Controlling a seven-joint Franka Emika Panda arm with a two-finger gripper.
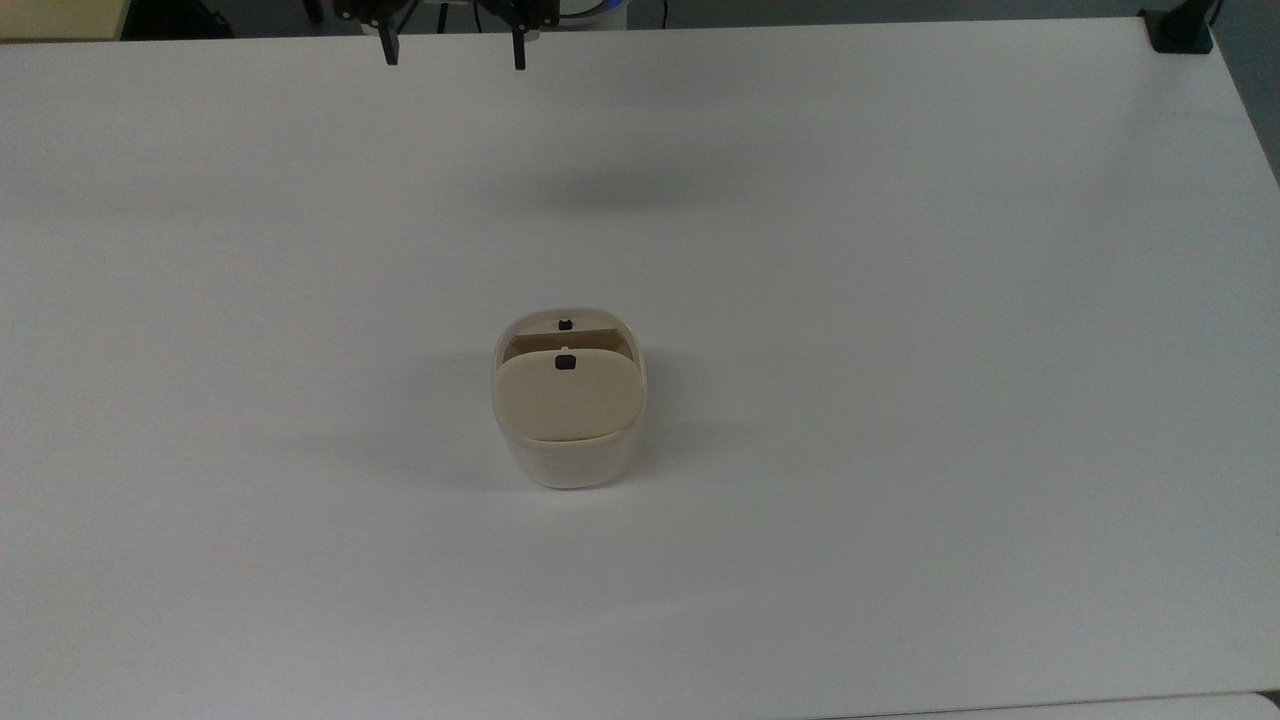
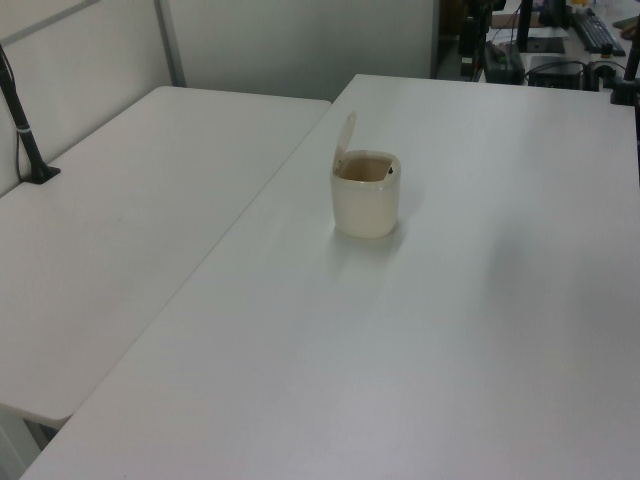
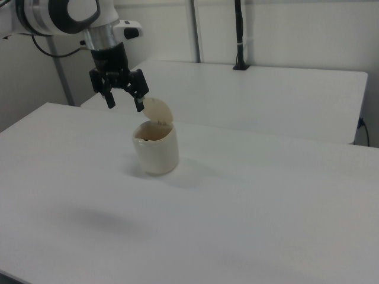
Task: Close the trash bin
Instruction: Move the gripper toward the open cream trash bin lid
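Note:
The trash bin [image 1: 568,450] is a small cream-white tub standing in the middle of the white table [image 1: 900,300]. Its beige lid [image 1: 567,398] stands raised on its hinge, with a small black mark near its upper edge, and the tub's mouth shows behind it. The left view has the trash bin [image 2: 366,200] with the lid [image 2: 344,135] tilted up on the left view's left. In the right view the trash bin [image 3: 156,151] has its lid [image 3: 159,111] up at the far side. My gripper [image 1: 454,50] hangs open high above the table's far edge, well apart from the bin; in the right view the gripper [image 3: 124,102] has both black fingers spread.
A second white table [image 2: 130,220] adjoins on the left view's left, with a black post [image 2: 25,125] clamped at its edge. A black clamp [image 1: 1180,30] sits at the top view's upper right corner. Desks with a keyboard [image 2: 598,30] stand beyond the table.

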